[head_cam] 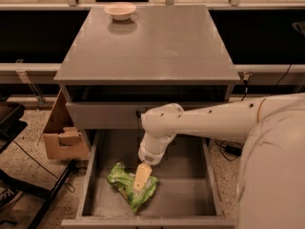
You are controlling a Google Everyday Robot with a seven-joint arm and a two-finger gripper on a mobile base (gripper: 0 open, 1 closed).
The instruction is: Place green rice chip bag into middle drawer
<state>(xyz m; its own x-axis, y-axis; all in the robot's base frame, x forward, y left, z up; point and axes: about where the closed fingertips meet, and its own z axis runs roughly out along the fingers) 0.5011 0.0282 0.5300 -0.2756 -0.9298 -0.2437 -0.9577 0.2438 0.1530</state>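
The chip bag [121, 179] is bright green with paler creases. It lies in a plain grey drawer [186, 194]. The end effector [141, 181], pale tan under a white arm [205, 123], sits on the bag. The tabletop [157, 46] is grey, the bowl [120, 10] beige, the box [62, 135] brown and the ground [28, 166] speckled.

Crinkly foil bag [121, 181] under matt pincer [141, 180]

Arm [214, 120] stretched across; wrist bent down; hand [142, 176] pointing low.
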